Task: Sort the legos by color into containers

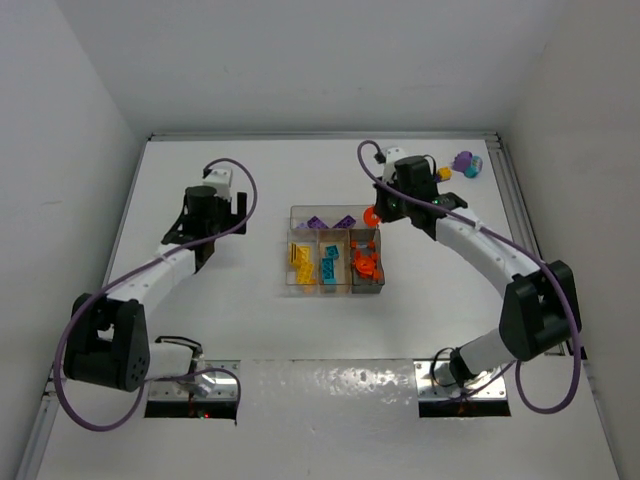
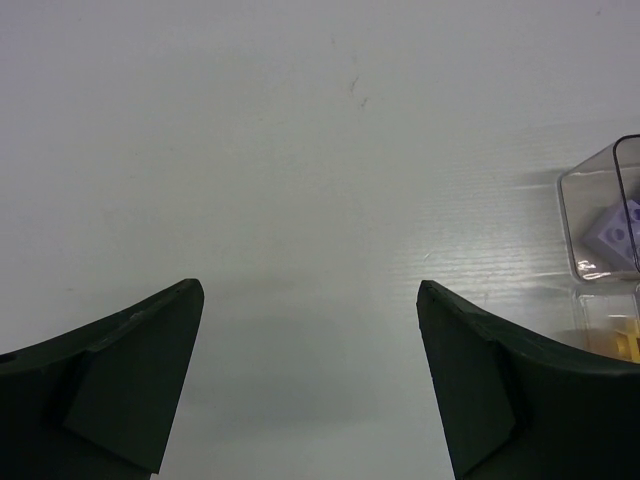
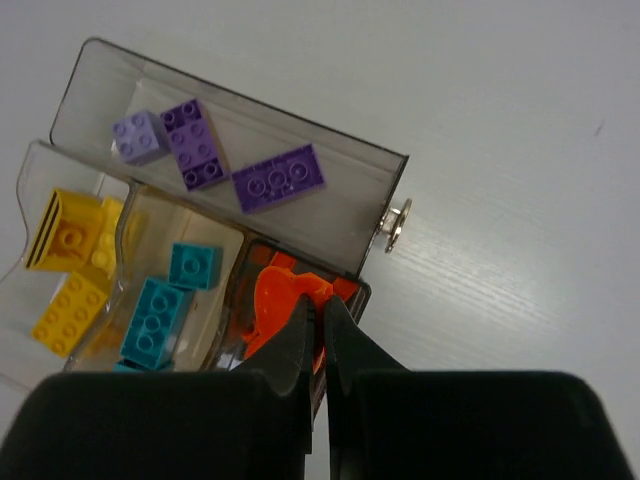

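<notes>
On the left of the table (image 1: pixel 260 170), the left gripper (image 2: pixel 310 285) hangs with its fingers spread wide over bare surface, the tray (image 3: pixel 230 92) off to its right. Inside the tray, purple legos (image 3: pixel 278 178) lie in the wide section, with yellow legos (image 3: pixel 68 240) and teal legos (image 3: pixel 155 318) in narrow ones. Over the grey compartment (image 1: pixel 368 290) the right gripper (image 3: pixel 318 305) is pressed together, pinching a round orange lego (image 3: pixel 275 300). Far right, loose legos (image 1: pixel 465 163) sit close together.

No text, label, brand, number or sign can be read in any view. The studs of the purple legos (image 3: pixel 278 178), beyond the tips of the right gripper (image 3: pixel 316 310), show only faint rings. Any lettering on them is too small to make out, as on the orange round lego (image 3: pixel 272 300) pinched in that gripper.
</notes>
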Available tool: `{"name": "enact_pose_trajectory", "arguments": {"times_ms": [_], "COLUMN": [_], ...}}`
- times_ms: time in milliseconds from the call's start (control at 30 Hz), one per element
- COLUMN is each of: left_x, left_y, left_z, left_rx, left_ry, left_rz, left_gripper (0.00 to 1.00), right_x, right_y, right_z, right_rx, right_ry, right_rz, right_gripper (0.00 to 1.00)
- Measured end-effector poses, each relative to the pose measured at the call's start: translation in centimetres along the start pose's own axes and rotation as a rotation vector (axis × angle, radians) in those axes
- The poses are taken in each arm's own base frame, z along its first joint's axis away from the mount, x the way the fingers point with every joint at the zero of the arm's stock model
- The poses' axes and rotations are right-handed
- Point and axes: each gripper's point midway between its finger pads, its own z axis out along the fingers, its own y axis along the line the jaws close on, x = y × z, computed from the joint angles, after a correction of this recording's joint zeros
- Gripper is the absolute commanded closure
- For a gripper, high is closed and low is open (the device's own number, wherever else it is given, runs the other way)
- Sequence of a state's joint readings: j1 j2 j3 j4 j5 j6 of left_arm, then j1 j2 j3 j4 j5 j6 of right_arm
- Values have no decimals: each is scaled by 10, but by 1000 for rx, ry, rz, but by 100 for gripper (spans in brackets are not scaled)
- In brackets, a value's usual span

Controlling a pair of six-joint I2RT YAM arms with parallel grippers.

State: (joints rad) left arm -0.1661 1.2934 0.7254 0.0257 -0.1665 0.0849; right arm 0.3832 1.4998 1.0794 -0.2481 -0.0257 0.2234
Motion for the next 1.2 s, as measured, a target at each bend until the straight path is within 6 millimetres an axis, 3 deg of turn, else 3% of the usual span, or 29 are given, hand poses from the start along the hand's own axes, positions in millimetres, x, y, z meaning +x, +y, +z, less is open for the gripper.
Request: {"name": "enact_pose_trajectory", "arguments": {"times_ms": [233, 400, 600, 733, 867, 933, 1000, 1033, 1067, 1133, 1200], "left_x": [2, -6, 0, 8, 9, 9, 9, 10, 11, 15, 18], "left_y": [-3, -2, -2, -3, -3, -4, -4, -4, -5, -5, -5], "left_z": [-10, -19, -27, -28, -28, -28, -28, -28, -28, -27, -27], "left_rx": [20, 25, 28, 31, 34, 36, 39, 40, 40, 39, 39], "left_ry": [-15, -49, -50, -32, -31, -31, -31, -30, -28, -20, -16], "left_rz": [-17, -22, -38, -47, -51, -54, -54, -54, -53, -53, -52], "left_gripper": [14, 14, 14, 14, 14, 14, 14, 14, 14, 14, 14], "right_x": [32, 67, 72, 76, 78, 78, 77, 76, 72, 60, 39], "right_y": [26, 29, 25, 26, 27, 26, 25, 23, 21, 16, 8], "right_z": [-7, -7, -7, -6, -6, -7, -8, -9, -10, -13, -17], "right_rx": [-4, 11, 43, 38, 34, 37, 46, 57, 71, 98, 135], "right_ry": [101, 185, 198, 212, 221, 223, 225, 225, 222, 204, 164], "right_rz": [-57, -42, -23, -16, -11, -8, -8, -10, -13, -16, 9], "right_gripper": [100, 100, 100, 59, 39, 38, 42, 49, 73, 97, 100]}}
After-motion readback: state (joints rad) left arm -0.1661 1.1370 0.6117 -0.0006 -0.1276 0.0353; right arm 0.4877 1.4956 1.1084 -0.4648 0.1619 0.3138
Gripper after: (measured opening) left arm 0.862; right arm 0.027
